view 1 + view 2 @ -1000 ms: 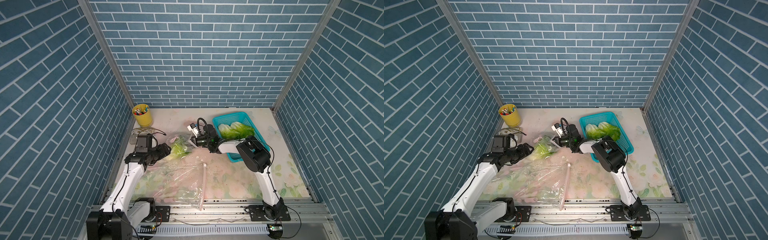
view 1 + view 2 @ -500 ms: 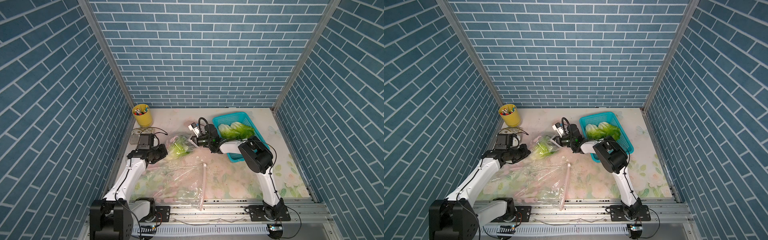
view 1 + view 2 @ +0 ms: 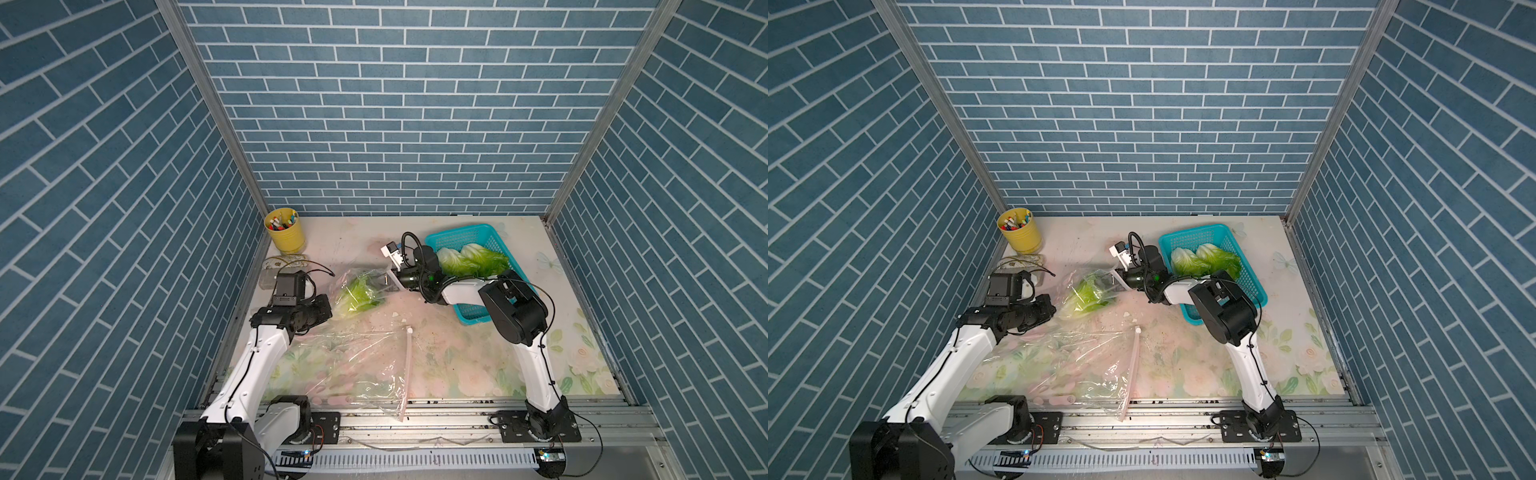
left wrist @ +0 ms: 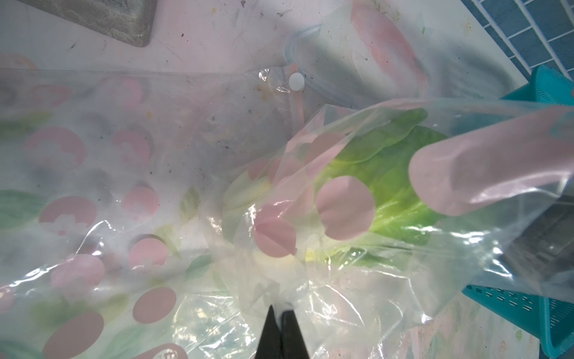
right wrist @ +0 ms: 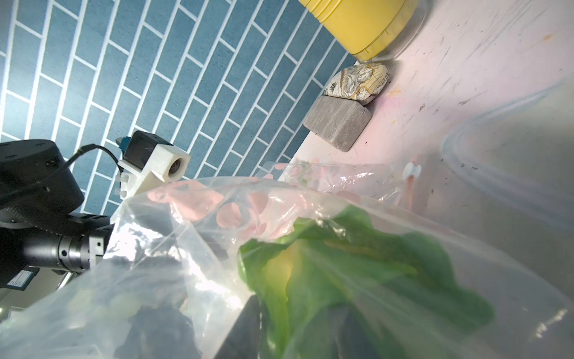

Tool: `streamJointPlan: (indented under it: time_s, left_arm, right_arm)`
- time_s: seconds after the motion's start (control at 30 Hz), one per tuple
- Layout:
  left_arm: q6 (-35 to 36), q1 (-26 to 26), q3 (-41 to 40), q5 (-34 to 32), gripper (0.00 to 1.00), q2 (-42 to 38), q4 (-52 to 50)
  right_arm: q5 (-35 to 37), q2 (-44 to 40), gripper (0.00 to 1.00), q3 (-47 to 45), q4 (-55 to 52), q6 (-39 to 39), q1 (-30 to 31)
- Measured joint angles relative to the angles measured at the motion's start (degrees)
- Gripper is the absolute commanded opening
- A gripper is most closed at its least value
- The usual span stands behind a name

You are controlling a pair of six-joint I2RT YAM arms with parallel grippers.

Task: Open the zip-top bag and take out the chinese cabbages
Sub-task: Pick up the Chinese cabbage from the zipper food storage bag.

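Observation:
The clear zip-top bag (image 3: 357, 361) with pink dots lies crumpled at the front left, its pink zip strip (image 3: 409, 365) toward the middle. One chinese cabbage (image 3: 357, 293) sits inside the bag's raised far end, also visible as the green cabbage (image 4: 388, 186) in the left wrist view. Two more cabbages (image 3: 473, 262) lie in the teal basket (image 3: 461, 232). My left gripper (image 4: 281, 310) is shut, pinching bag film just left of the cabbage. My right gripper (image 5: 298, 326) is at the bag's other side, fingers apart, with leaves and film between them.
A yellow pen cup (image 3: 286, 230) stands at the back left corner. Beside it are a patterned pouch (image 3: 286, 262) and a grey block (image 3: 270, 279) against the left wall. The basket (image 3: 1196, 232) lies just behind the right arm's forearm. Blue brick walls enclose three sides.
The left gripper's jaws closed on the bag film beside the cabbage. The right gripper's jaws, shut earlier, have parted at the bag's far end.

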Motion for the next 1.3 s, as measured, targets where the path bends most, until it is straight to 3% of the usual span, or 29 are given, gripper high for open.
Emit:
streamJointPlan:
  time_s: [0.53, 0.7, 0.9, 1.0, 1.13, 1.3]
  left_arm:
    - [1.0, 0.0, 0.0, 0.0, 0.00, 1.0, -0.3]
    - [1.0, 0.0, -0.1, 0.0, 0.00, 1.2, -0.3]
    - [1.0, 0.0, -0.1, 0.0, 0.00, 1.2, -0.3]
    - [1.0, 0.0, -0.1, 0.0, 0.00, 1.2, -0.3]
    - [1.1, 0.0, -0.1, -0.3, 0.00, 1.2, -0.3]
    - [0.7, -0.1, -0.1, -4.3, 0.00, 0.0, -1.5]
  right_arm:
    - [-5.3, 3.0, 0.37, 7.3, -7.6, -3.5, 1.1]
    - [-6.0, 3.8, 0.24, 9.5, -11.0, -5.6, 2.6]
    - [-6.0, 5.9, 0.21, 13.0, -13.5, -6.0, 3.4]
    - [-6.0, 6.6, 0.00, 13.7, -14.2, -6.3, 3.6]
    - [-5.2, 6.5, 0.00, 12.6, -14.1, -6.3, 3.5]
    - [-1.5, 2.7, 0.00, 4.4, -12.2, -6.5, 2.3]
